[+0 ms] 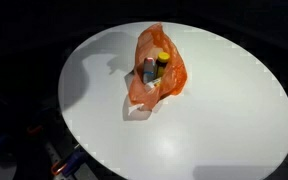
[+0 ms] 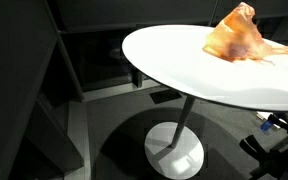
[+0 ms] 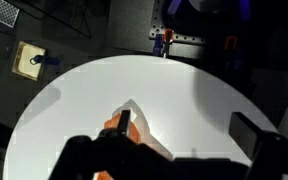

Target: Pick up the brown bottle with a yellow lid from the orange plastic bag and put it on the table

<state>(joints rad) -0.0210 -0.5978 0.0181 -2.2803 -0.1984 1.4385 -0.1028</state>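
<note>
An orange plastic bag point(image 1: 156, 72) lies on the round white table point(image 1: 214, 110), a little back of its middle. Inside its open mouth I see the brown bottle point(image 1: 150, 68) with its yellow lid point(image 1: 161, 56). In an exterior view the bag point(image 2: 239, 38) shows as a crumpled orange heap, and the bottle is hidden. In the wrist view my gripper point(image 3: 184, 122) is open and empty above the table. Its left finger is over the edge of the bag point(image 3: 111, 127). The arm does not show in either exterior view.
The table point(image 2: 184, 60) stands on a single white pedestal foot point(image 2: 174, 150) over a dark floor. A small tan box point(image 3: 29, 60) lies on the floor beyond the table's edge. Dark equipment with a red part point(image 3: 164, 40) stands beside the table.
</note>
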